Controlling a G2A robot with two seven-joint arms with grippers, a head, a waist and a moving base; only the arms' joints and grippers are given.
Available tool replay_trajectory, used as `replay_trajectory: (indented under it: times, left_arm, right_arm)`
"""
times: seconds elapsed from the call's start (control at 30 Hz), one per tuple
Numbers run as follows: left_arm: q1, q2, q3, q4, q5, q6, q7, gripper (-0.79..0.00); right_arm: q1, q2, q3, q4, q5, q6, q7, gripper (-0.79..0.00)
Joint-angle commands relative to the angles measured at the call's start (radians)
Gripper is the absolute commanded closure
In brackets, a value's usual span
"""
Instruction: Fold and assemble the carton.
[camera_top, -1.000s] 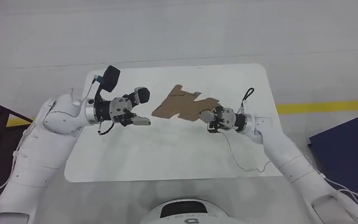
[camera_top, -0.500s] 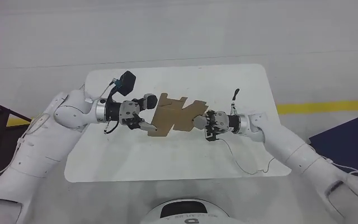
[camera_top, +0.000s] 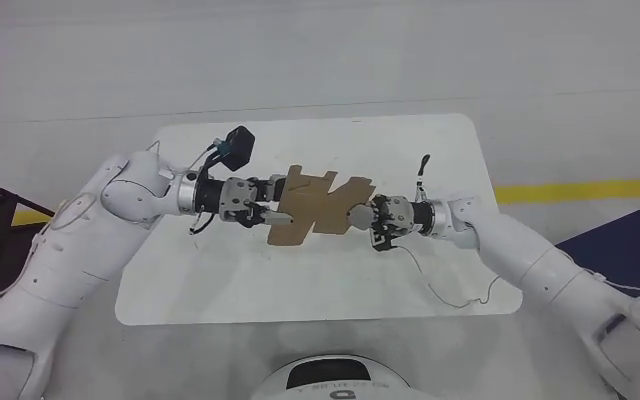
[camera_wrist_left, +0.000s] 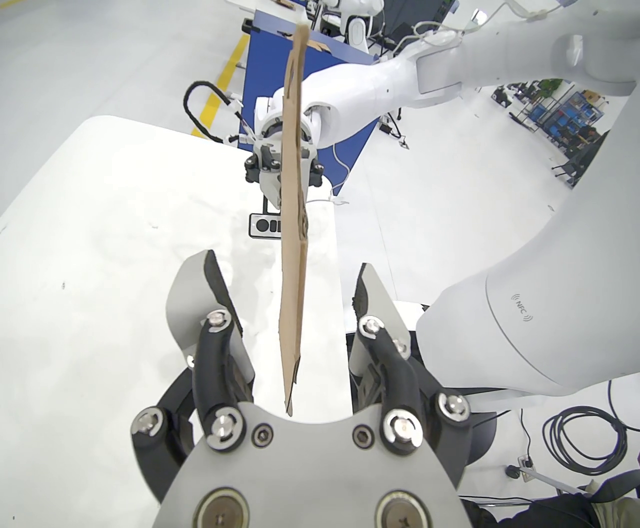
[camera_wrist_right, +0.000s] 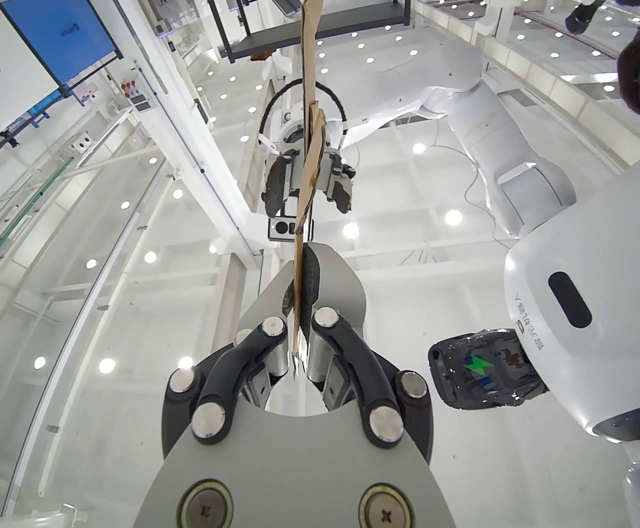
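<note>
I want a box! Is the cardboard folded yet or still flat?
Still flat: the carton is an unfolded sheet, edge-on in both wrist views, clamped by the right end effector, left end effector open around it.

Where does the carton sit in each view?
Top view: carton centre, broad face showing.
Left wrist view: carton edge-on, between the open left end effector's fingers.
Right wrist view: carton edge-on, clamped in the right end effector.
Shared landmark: the right end effector, shut on the carton.

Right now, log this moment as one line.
carton: flat, unfolded, above table | right gripper: shut on carton | left gripper: open, straddling opposite edge | folding: not yet begun
</note>
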Motion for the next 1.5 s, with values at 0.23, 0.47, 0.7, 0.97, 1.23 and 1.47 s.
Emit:
replay_trajectory:
  times: [0.23, 0.47, 0.7, 0.97, 1.23, 1.47]
  left_arm:
    - [-0.052, -0.037, 0.077, 0.043, 0.013, 0.0, 0.001, -0.613]
    - [-0.078, -0.068, 0.111, 0.085, 0.046, 0.0, 0.034, 0.0]
    - [-0.086, -0.091, 0.146, 0.122, -0.003, 0.0, 0.042, 0.0]
    - [-0.109, -0.124, 0.225, 0.235, -0.481, 0.127, -0.115, 0.0]
    - [-0.137, -0.164, 0.239, 0.366, -0.784, 0.277, -0.277, 0.0]
    - [-0.115, -0.198, 0.209, 0.461, -0.959, 0.323, -0.323, 0.0]
  right_arm:
    - [0.038, 0.004, -0.058, 0.016, 0.008, 0.0, 0.032, 0.0]
    - [0.064, 0.005, -0.104, 0.033, 0.006, 0.0, 0.06, 0.0]
    - [0.096, 0.005, -0.168, 0.049, 0.029, 0.0, 0.076, 0.0]
    - [0.141, 0.015, -0.231, 0.073, 0.089, 0.0, 0.126, -0.48]
    - [0.172, 0.029, -0.236, 0.091, 0.108, 0.0, 0.198, -0.785]
    - [0.145, 0.063, -0.082, 0.112, -0.116, -0.252, 0.303, -0.785]
